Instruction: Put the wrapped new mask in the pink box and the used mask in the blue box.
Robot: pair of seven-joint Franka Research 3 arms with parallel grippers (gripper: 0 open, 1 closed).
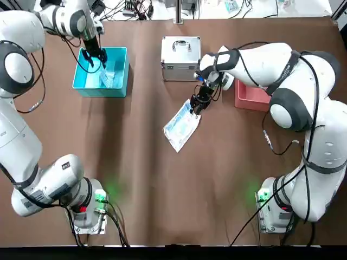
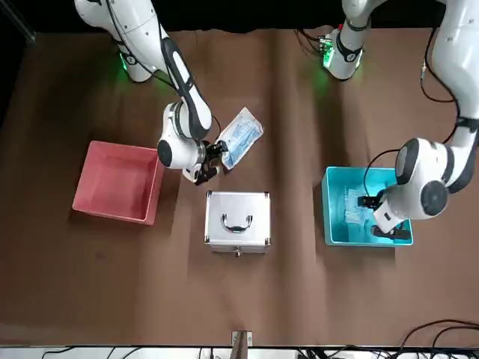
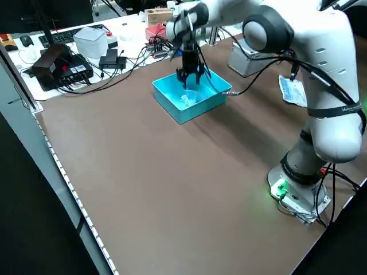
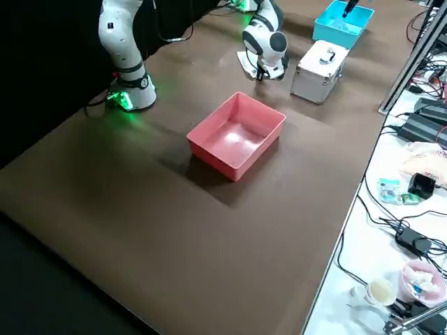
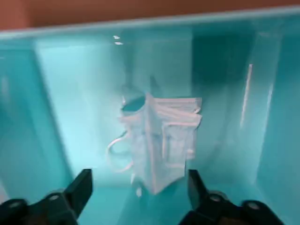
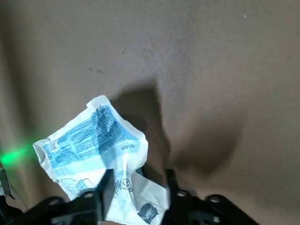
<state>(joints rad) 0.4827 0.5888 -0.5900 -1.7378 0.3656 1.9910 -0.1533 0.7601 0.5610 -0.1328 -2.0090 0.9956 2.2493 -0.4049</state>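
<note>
The wrapped new mask (image 1: 182, 125) is carrying blue panels of small print on its clear packet, but none of the lettering is readable in any view. The right tool (image 1: 196, 103) is closing over one end of the packet, its fingers (image 6: 107, 183) still open around the crumpled plastic, and the right wrist view is showing the packet against the brown counter (image 1: 162, 184), its shadow falling apart from it. The right arm is reaching forward and inward, with its wrist bent down in front of the silver metal case (image 1: 180, 57), which is standing between the two bins. The pink box (image 2: 120, 182) is sitting just beside that arm's forearm and is holding nothing.

The left arm is stretching far forward, its wrist pointing straight down over the blue box (image 1: 92, 86). The left tool (image 5: 136, 197) is hanging spread wide inside the bin walls, gripping nothing. The used mask (image 5: 157, 140) is lying folded on the bin's floor, below the spread fingers, its ear loops trailing at one side.
</note>
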